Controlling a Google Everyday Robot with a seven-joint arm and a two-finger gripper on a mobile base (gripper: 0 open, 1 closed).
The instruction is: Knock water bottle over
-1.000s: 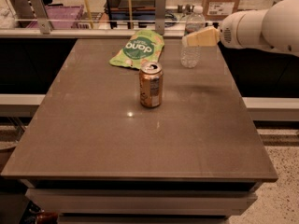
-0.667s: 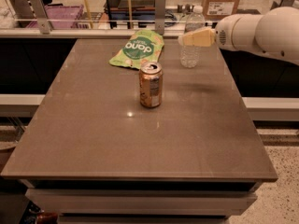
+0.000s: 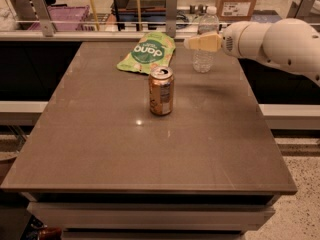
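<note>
The water bottle (image 3: 204, 59) stands upright near the table's far right edge, clear ribbed plastic with a white cap. My gripper (image 3: 192, 42) reaches in from the right on the white arm (image 3: 272, 41), and its tan fingers lie across the bottle's upper part, covering the label. The fingertips point left, just past the bottle. The orange-copper soda can (image 3: 161, 91) stands upright in the middle of the table, in front and to the left of the bottle.
A green snack bag (image 3: 146, 52) lies flat at the far edge, left of the bottle. The brown table (image 3: 150, 149) has a rail and shelving behind it, and cardboard boxes (image 3: 239, 3) beyond the bottle.
My gripper and arm have moved left, so the fingertips now reach past the bottle. The bottle still stands upright in the same spot.
</note>
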